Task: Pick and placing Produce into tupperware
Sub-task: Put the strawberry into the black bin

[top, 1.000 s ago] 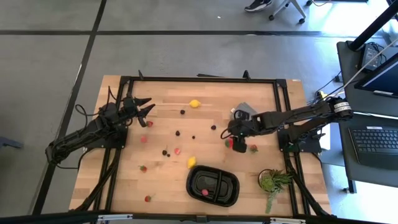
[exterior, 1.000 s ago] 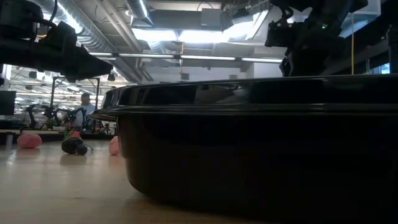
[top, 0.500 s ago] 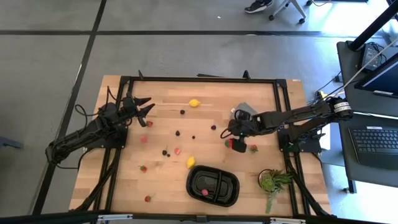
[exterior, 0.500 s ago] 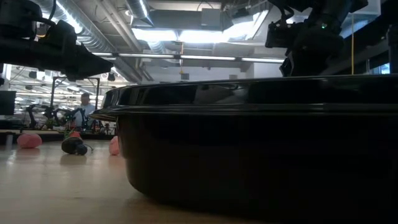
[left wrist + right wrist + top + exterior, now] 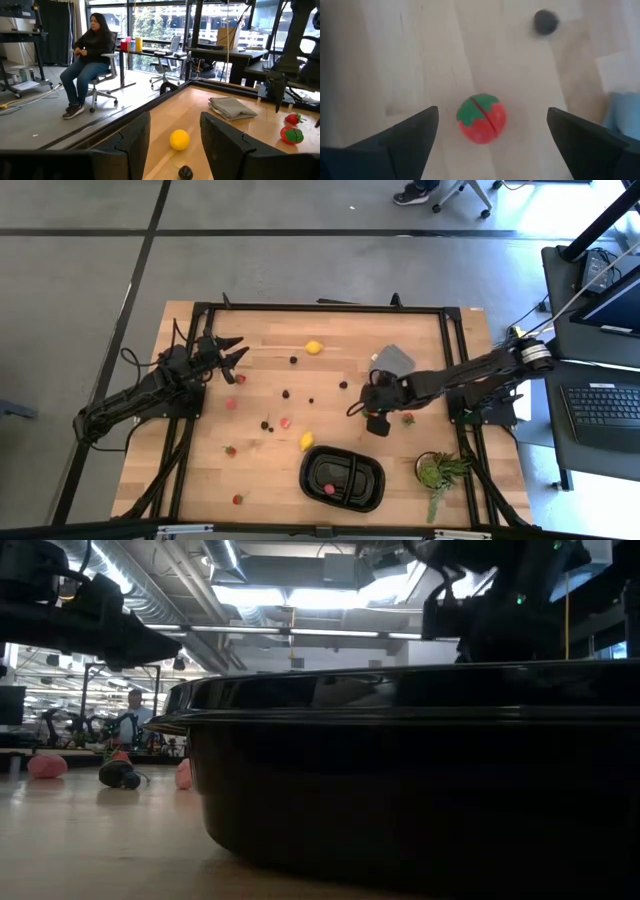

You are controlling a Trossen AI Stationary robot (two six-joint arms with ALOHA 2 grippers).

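The worktop [image 5: 260,470] carries one black tray [image 5: 342,480] with one red piece inside. Beyond the tray lie two lemons [image 5: 313,347], about six strawberries and several dark berries. The right claw [image 5: 487,145] gapes released over one strawberry [image 5: 481,118]; the left claw [image 5: 175,137] hangs part-spread, grasping nothing.

— Low down, black tray [image 5: 420,770] filling the view, cut off at the right and bottom edges, blocking most of the table behind.
— Beside the strawberry [image 5: 481,118], dark berry [image 5: 546,21] blurred.
— Beyond the tray from above, dark specks [image 5: 286,393] too small to identify.
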